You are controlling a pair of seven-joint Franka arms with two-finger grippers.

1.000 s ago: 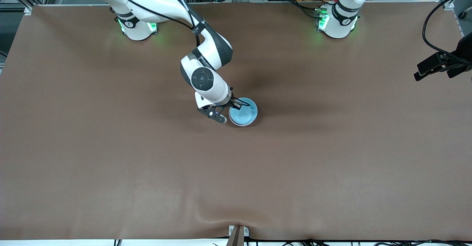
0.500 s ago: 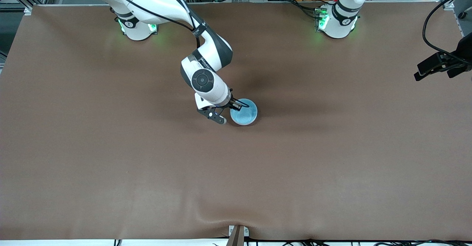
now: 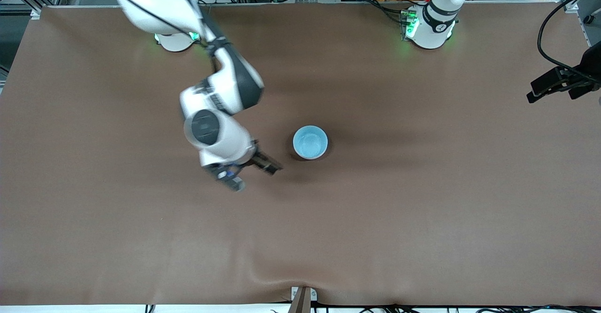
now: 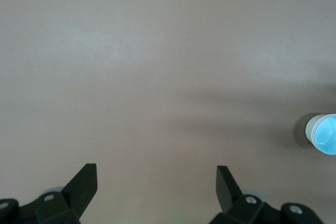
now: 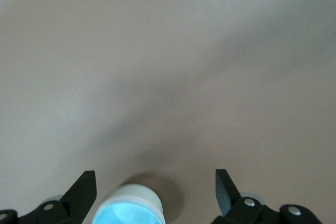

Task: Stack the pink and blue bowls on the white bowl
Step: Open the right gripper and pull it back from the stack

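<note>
The light blue bowl (image 3: 310,142) sits at the middle of the table, nested on top of a stack. It also shows in the right wrist view (image 5: 127,217) and the left wrist view (image 4: 327,135). A whitish outer wall, the white bowl (image 5: 135,194), shows under it. The pink bowl is hidden. My right gripper (image 3: 256,177) is open and empty, beside the stack toward the right arm's end of the table, and clear of it. My left gripper (image 3: 549,87) is open and empty, and waits over the left arm's end of the table.
The brown cloth covers the whole table (image 3: 422,209). A small metal bracket (image 3: 303,296) sits at the table edge nearest the front camera. The two arm bases stand along the edge farthest from that camera.
My right gripper was at the blue bowl's rim. It has let go and drawn away toward the right arm's end of the table. The bowl has stayed in place. The left arm has not moved.
</note>
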